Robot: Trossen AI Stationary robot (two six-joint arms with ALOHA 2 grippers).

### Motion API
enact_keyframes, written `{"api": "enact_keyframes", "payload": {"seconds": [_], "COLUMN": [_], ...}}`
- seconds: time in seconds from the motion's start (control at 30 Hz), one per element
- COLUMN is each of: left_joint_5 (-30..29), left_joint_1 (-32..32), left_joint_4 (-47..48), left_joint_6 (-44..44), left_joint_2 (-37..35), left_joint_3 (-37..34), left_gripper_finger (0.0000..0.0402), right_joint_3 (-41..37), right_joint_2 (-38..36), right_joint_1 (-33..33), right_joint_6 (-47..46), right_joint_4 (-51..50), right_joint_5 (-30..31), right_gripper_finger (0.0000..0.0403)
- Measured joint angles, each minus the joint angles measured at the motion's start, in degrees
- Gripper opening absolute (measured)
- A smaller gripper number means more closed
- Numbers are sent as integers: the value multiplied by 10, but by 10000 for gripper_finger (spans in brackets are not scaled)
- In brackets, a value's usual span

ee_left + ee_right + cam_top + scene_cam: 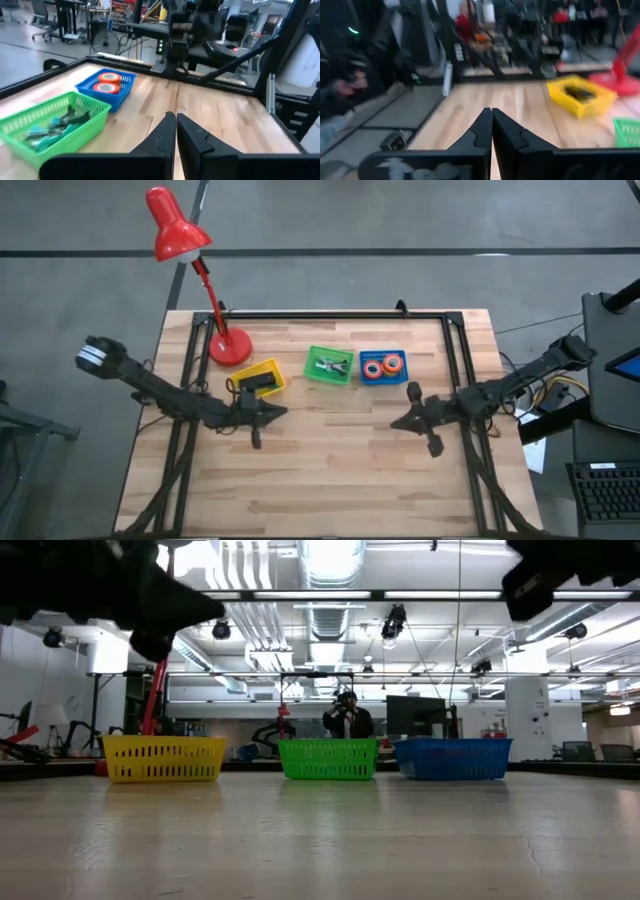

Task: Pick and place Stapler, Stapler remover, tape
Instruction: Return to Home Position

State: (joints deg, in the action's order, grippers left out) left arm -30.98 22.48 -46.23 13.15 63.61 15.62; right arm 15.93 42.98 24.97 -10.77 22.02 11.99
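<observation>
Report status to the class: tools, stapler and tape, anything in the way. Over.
Left tool shut, empty, near yellow basket. Right tool shut, empty, near blue basket. Stapler in yellow basket; tape in blue basket. No obstruction seen.

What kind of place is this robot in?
Probably a robotics lab or workshop: bare ceiling ducts, a computer monitor behind, and the left gripper and right gripper poised above a wooden table.
</observation>
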Motion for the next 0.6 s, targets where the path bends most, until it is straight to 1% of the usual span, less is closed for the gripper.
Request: {"api": "enact_keyframes", "payload": {"seconds": [0.03, 0.13, 0.23, 0.3, 0.37, 0.43, 0.53, 0.6], "left_joint_5": [-1, 14, 87, 136, 151, 149, 157, 160], "left_joint_1": [0, 1, -3, -3, -3, -6, -11, -13], "left_joint_4": [-5, -46, -129, -185, -234, -233, -191, -144], "left_joint_6": [0, -16, -42, -64, -81, -85, -75, -73], "left_joint_2": [-4, -26, -40, -48, -64, -77, -109, -138], "left_joint_3": [-8, -45, -84, -113, -149, -150, -151, -151], "left_gripper_finger": [18, 20, 21, 19, 18, 19, 23, 23], "right_joint_3": [-8, -31, -60, -70, -86, -92, -93, -85], "right_joint_2": [-9, -42, -73, -88, -113, -135, -175, -206], "right_joint_1": [1, 3, 4, 4, 4, 1, 0, 0], "right_joint_6": [5, 21, 26, 45, 58, 72, 78, 81], "right_joint_4": [23, 41, 33, 44, 33, 24, -26, -99], "right_joint_5": [-2, -7, -10, -17, -20, -17, -16, -18], "right_gripper_finger": [8, 8, 8, 8, 8, 8, 8, 8]}}
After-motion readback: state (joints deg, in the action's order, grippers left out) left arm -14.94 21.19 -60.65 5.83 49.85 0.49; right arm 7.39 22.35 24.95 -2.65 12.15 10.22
